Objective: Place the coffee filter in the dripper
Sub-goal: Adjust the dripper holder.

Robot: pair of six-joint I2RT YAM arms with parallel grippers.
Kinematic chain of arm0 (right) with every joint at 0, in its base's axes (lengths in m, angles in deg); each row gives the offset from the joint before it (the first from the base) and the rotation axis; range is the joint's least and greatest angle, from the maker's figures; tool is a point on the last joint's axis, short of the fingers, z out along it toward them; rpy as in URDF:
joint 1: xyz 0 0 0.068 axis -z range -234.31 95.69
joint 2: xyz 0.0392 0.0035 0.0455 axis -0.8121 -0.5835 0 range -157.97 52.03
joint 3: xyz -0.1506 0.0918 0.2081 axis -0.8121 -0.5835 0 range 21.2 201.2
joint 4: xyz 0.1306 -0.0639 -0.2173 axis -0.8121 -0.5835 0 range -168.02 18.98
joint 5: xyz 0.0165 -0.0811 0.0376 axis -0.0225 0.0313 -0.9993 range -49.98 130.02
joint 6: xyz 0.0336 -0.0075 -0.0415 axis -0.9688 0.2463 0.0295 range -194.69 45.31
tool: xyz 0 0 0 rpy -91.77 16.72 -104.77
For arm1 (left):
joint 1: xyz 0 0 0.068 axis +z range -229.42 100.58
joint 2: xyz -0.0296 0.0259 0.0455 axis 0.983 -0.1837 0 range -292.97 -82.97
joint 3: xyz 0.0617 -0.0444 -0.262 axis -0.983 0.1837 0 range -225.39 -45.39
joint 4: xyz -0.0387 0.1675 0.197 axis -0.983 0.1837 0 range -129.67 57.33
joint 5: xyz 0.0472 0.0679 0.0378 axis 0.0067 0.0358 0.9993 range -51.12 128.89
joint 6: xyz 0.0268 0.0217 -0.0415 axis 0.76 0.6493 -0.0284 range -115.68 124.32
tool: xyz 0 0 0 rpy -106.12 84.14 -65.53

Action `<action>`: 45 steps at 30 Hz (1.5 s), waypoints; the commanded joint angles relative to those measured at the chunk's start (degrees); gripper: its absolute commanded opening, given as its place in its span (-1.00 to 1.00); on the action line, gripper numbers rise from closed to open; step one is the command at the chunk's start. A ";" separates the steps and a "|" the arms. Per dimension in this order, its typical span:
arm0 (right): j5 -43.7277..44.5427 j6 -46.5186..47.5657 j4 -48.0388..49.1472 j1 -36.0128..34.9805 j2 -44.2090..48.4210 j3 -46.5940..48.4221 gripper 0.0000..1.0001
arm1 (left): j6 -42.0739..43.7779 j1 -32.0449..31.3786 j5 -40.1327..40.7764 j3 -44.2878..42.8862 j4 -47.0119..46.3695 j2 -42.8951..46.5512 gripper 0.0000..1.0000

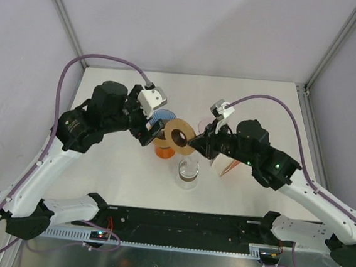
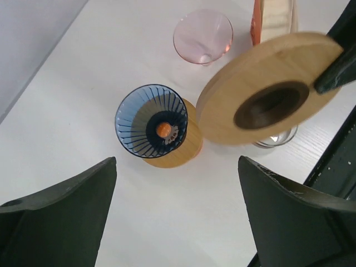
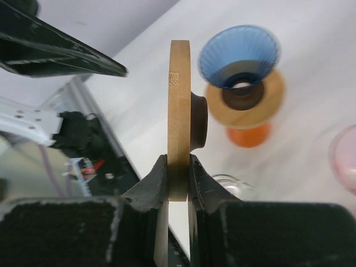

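one disc [image 3: 179,100] in right end effector [image 3: 178,173]

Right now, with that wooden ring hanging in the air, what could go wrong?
1. The right gripper pinches the wooden ring only by its rim. It could slip or pivot and drop onto the glass partly under it.
2. The ring hangs close to the blue dripper, perched on a stand. A careless swing might topple it.
3. The left gripper is open nearby, so the arms could bump.
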 commanded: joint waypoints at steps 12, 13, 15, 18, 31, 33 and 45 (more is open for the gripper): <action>53.52 48.00 -11.08 -20.47 -0.35 3.37 -1.00 | -10.32 6.27 -4.99 -2.99 -2.95 -3.47 0.96; 54.34 50.65 -9.04 -21.85 0.56 2.35 -1.00 | -13.21 9.07 -9.56 -3.26 -3.04 -3.77 0.94; 54.80 57.11 -2.41 -24.20 3.93 -1.99 -1.00 | -18.51 14.22 -20.34 -3.51 -3.44 -4.78 0.89; 55.37 70.23 7.67 -27.56 7.99 -8.38 -1.00 | -23.72 18.14 -31.06 -2.97 -4.77 -6.67 0.81; 60.10 108.34 44.66 -33.92 6.21 -21.74 -1.00 | -39.87 18.44 -48.19 2.47 -15.13 -9.01 0.86; 59.82 111.64 47.95 -34.21 5.58 -22.45 -1.00 | -41.75 18.43 -49.75 4.95 -16.88 -9.05 0.79; 59.06 114.91 51.82 -35.69 2.33 -22.81 -1.00 | -47.55 18.17 -56.60 8.53 -23.65 -8.53 0.33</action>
